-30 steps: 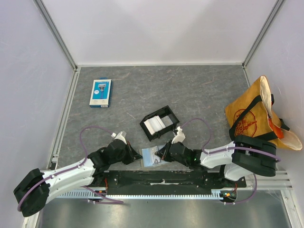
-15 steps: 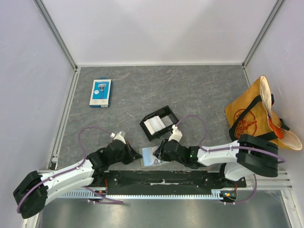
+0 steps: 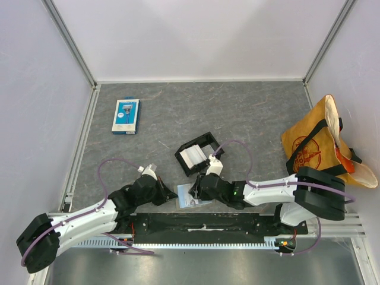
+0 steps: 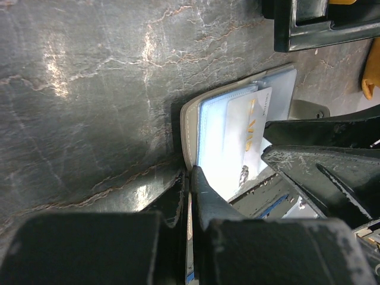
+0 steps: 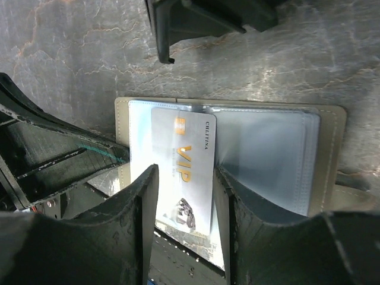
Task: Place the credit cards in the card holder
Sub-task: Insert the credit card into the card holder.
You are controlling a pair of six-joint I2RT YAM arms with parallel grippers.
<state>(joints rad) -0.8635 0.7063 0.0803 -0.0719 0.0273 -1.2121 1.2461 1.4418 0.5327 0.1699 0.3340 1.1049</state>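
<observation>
The card holder lies open at the near edge of the table, its tan border framing clear pockets. A white credit card with gold lettering sits partly in the left pocket, its right edge sticking out. My right gripper hovers over it, open, with one finger on each side of the card. My left gripper is shut on the holder's left edge. More white credit cards rest in the black tray.
A blue-and-white retail pack lies at the far left. A yellow tote bag sits against the right wall. The black tray stands just beyond the holder. The arms' base rail runs along the near edge.
My right gripper has opened over the holder and is now closing on the white card. The left gripper has stayed shut on the holder's edge.
</observation>
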